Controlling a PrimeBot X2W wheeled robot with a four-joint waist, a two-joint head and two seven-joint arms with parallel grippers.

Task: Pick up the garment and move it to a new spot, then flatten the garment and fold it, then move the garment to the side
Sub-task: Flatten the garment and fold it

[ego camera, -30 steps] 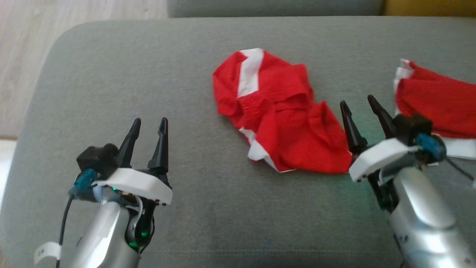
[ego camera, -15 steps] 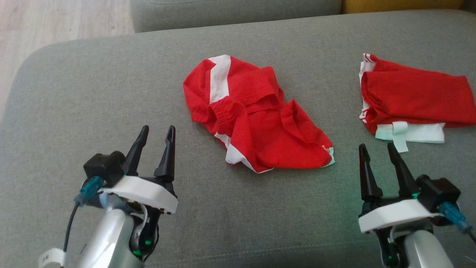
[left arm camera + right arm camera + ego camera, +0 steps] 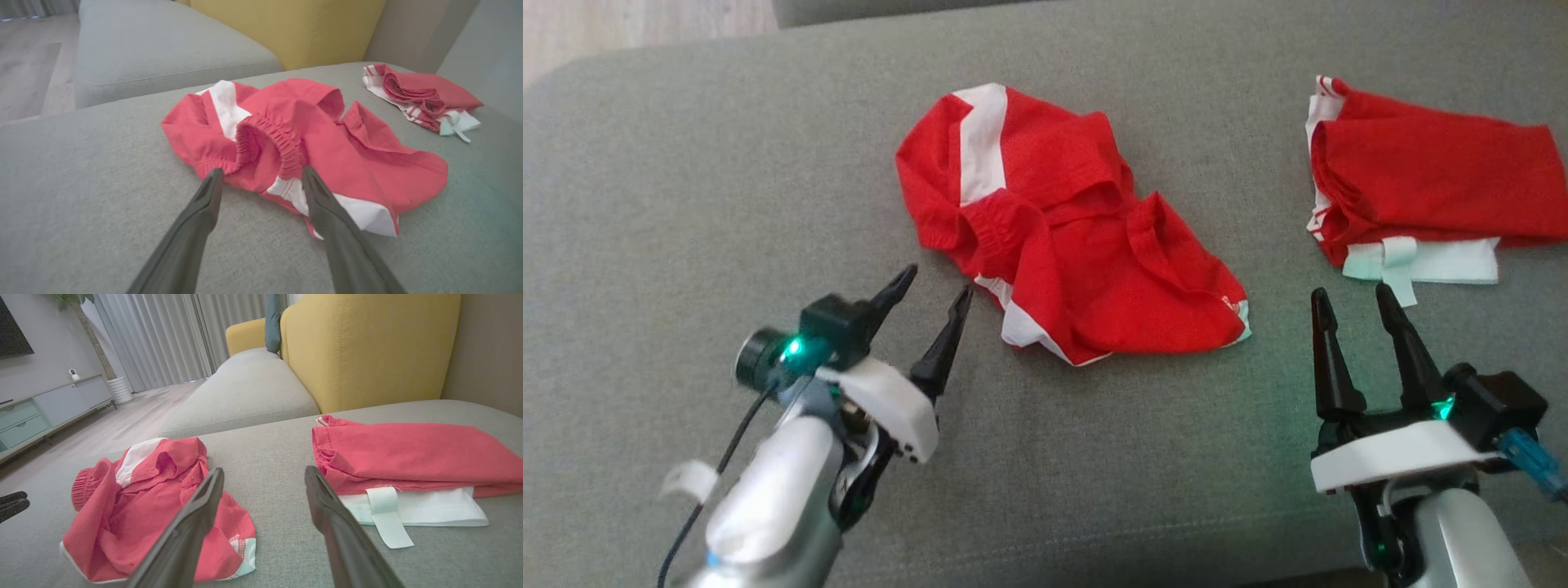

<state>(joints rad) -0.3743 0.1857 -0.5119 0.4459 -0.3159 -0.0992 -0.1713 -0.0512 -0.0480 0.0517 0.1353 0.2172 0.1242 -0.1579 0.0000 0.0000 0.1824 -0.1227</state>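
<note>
A crumpled red garment (image 3: pixel 1070 237) with white stripes and an elastic waistband lies in the middle of the grey cushion (image 3: pixel 686 188). My left gripper (image 3: pixel 938 283) is open and tilted toward the garment's near-left edge, its fingertips just short of the cloth. In the left wrist view, the left gripper (image 3: pixel 261 170) has its fingers either side of the waistband fold of the garment (image 3: pixel 359 163), low over the cushion. My right gripper (image 3: pixel 1349 292) stands open and empty at the near right, apart from the garment (image 3: pixel 155 498).
A second red and white garment (image 3: pixel 1429 188) lies folded at the far right, just beyond the right gripper. A yellow armchair (image 3: pixel 367 347) and another grey cushion (image 3: pixel 245 392) stand behind. Wooden floor (image 3: pixel 28 73) lies off the left edge.
The head camera has shifted. My left gripper has swung forward and right, up to the garment's near-left edge. The right gripper has drawn back from the garment's right side.
</note>
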